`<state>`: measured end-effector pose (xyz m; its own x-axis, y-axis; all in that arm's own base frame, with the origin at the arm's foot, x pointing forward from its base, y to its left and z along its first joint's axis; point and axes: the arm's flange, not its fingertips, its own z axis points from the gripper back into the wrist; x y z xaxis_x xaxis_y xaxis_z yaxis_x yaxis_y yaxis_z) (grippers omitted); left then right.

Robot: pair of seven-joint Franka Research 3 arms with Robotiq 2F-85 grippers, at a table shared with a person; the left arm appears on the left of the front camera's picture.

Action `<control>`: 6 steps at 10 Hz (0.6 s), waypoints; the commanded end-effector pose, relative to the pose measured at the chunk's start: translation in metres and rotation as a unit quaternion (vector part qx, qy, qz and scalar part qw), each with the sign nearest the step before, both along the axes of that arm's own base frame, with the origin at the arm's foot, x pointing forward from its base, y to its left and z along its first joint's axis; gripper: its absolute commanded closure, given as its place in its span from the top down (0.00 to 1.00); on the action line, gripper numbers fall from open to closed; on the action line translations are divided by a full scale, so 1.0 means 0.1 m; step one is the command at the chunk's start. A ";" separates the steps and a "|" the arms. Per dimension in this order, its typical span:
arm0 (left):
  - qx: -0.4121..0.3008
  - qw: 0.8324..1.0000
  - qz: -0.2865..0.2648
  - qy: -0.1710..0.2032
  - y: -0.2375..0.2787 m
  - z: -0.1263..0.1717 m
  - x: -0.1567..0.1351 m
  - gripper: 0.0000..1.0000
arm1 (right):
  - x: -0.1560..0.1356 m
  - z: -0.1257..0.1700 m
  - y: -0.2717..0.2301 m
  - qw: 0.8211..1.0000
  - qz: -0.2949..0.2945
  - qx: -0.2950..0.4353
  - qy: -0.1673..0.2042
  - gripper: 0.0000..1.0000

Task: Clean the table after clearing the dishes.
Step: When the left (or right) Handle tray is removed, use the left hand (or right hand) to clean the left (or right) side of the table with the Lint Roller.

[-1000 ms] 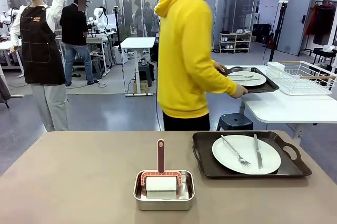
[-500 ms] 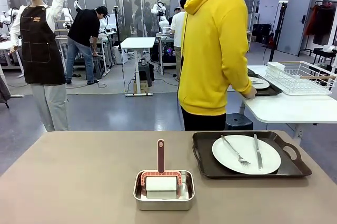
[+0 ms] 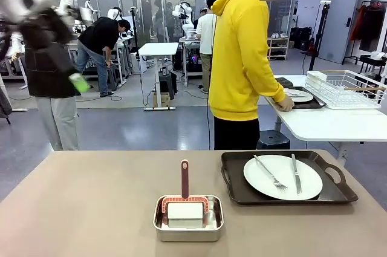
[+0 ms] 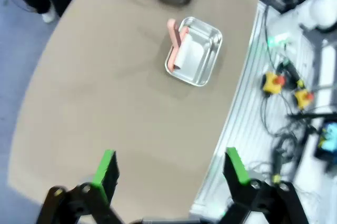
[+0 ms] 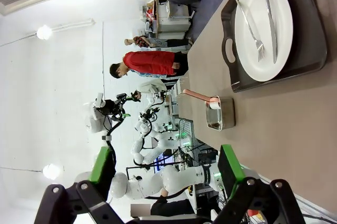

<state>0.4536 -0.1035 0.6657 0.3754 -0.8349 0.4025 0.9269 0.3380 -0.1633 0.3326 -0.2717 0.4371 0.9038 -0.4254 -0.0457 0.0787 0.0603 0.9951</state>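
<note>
On the taupe table (image 3: 91, 208), right of centre, a dark handled tray (image 3: 236, 187) carries a white plate (image 3: 283, 177) with a fork (image 3: 270, 173) and a knife (image 3: 295, 174). The right wrist view shows this plate (image 5: 263, 29) and its tray (image 5: 310, 23) too. The person in a yellow hoodie holds a second tray with a plate (image 3: 299, 95) on the white side table (image 3: 326, 125). My left gripper (image 4: 171, 168) hangs open high above the table, holding nothing. My left arm (image 3: 27, 0) is a blur at the front view's upper left. My right gripper (image 5: 166, 166) is open and holds nothing.
A small steel pan (image 3: 188, 219) with a pink-handled scrubber (image 3: 184, 178) stands mid-table, near the front edge. The pan (image 4: 194, 51) lies well ahead of my left gripper. A white wire rack (image 3: 347, 87) sits on the side table. Other people stand farther back.
The person turned and carried the second tray to the white side table. My left arm has swung into the front view's upper left, blurred. The tabletop things have not moved.
</note>
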 end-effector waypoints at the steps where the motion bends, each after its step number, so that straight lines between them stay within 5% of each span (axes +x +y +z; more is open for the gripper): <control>1: 0.103 0.992 -0.074 -0.016 -0.63 -0.05 0.25 1.00 | -0.03 0.02 0.00 1.000 0.003 0.004 -0.005 1.00; 3: 0.160 0.976 -0.147 -0.023 -1.33 -0.33 0.30 1.00 | -0.03 0.02 0.00 1.000 0.003 0.004 -0.005 1.00; 6: 0.193 0.957 -0.213 -0.024 -1.77 -0.98 -0.01 1.00 | -0.03 0.02 0.00 1.000 0.003 0.004 -0.005 1.00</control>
